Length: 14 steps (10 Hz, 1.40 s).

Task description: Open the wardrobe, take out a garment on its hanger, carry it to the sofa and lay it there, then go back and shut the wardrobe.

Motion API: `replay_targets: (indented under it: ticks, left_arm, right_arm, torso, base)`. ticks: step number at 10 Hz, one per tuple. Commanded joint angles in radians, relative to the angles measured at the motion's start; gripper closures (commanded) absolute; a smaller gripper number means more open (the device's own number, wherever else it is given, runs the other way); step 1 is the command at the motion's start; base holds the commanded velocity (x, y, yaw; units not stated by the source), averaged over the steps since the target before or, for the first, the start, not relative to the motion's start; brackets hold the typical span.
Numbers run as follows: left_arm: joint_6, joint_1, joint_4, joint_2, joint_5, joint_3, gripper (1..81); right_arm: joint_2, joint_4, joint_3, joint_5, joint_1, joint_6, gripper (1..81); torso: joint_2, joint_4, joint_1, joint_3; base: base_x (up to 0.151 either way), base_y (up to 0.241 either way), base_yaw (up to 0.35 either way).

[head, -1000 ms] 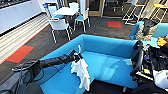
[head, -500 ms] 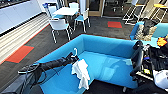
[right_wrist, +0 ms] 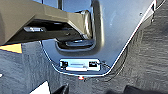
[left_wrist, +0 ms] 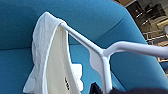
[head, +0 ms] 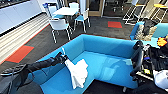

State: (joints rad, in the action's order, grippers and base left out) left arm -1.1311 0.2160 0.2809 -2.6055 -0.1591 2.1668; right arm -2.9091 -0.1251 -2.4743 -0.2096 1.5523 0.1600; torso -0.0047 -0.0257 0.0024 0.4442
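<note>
- One white garment (head: pixel 77 72) has sunk onto the turquoise sofa (head: pixel 110 47) seat, so the laying-down is nearly done.
- Left end effector (head: pixel 63 57) still grips its hanger (left_wrist: pixel 100 51).

In the head view the left gripper (head: pixel 63 58) is a dark blur at the sofa's (head: pixel 110 47) arm, so its fingers cannot be made out, and the hanger under the garment (head: pixel 77 72) just below it is too small to see. In the left wrist view the hanger (left_wrist: pixel 100 51) runs off the edge on one side, and the garment (left_wrist: pixel 47 62) covers its other shoulder.
</note>
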Motion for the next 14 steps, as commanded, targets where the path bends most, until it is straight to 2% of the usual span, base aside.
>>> replay_targets:
  ticks: [1,3,4,5,6,9,12,13,14]
  left_arm:
    - [0.002,-0.154,0.017,0.111,0.01,-0.071,81.1]
    - [0.004,-0.125,0.018,0.146,0.012,-0.079,81.1]
    - [0.002,-0.1,0.037,0.156,0.013,-0.087,81.1]
    - [0.002,-0.071,0.053,0.157,0.018,-0.093,81.1]
    - [0.002,-0.042,0.067,0.157,0.036,-0.094,81.1]
    - [-0.001,0.024,0.106,0.156,0.058,-0.104,81.1]
    - [-0.01,0.036,0.104,0.185,0.096,-0.099,81.1]
    - [-0.012,0.044,0.1,0.203,0.098,-0.096,1.0]
    - [-0.012,0.055,0.098,0.217,0.113,-0.094,1.0]
  right_arm:
    - [0.002,0.018,0.012,0.075,0.026,0.003,1.0]
    - [0.002,0.019,0.012,0.075,0.026,0.003,1.0]
    - [0.002,0.019,0.011,0.075,0.026,0.003,1.0]
    - [0.002,0.019,0.011,0.075,0.026,0.003,1.0]
    - [0.0,0.019,0.012,0.075,0.026,0.003,1.0]
    - [-0.001,0.022,0.012,0.075,0.026,0.003,1.0]
    - [-0.004,0.028,0.012,0.073,0.03,0.003,1.0]
    - [-0.004,0.03,0.012,0.069,0.033,0.003,1.0]
    - [-0.004,0.03,0.011,0.053,0.035,0.004,1.0]
  torso:
    - [0.0,-0.041,0.0,0.0]
    - [0.0,-0.078,0.0,0.0]
    - [0.0,-0.049,0.0,0.0]
    - [0.0,-0.067,0.0,0.0]
    - [0.0,-0.074,0.0,0.0]
    - [0.0,-0.074,0.0,0.0]
    - [0.0,-0.074,0.0,0.0]
    - [0.0,-0.074,0.0,0.0]
    - [0.0,-0.074,0.0,0.0]
  base:
    - [0.0,0.0,0.0]
    - [0.0,0.0,0.0]
    - [0.0,0.0,0.0]
    - [0.0,0.0,0.0]
    - [0.0,0.0,0.0]
    - [0.0,0.0,0.0]
    - [0.0,0.0,0.0]
    - [0.0,0.0,0.0]
    - [0.0,0.0,0.0]
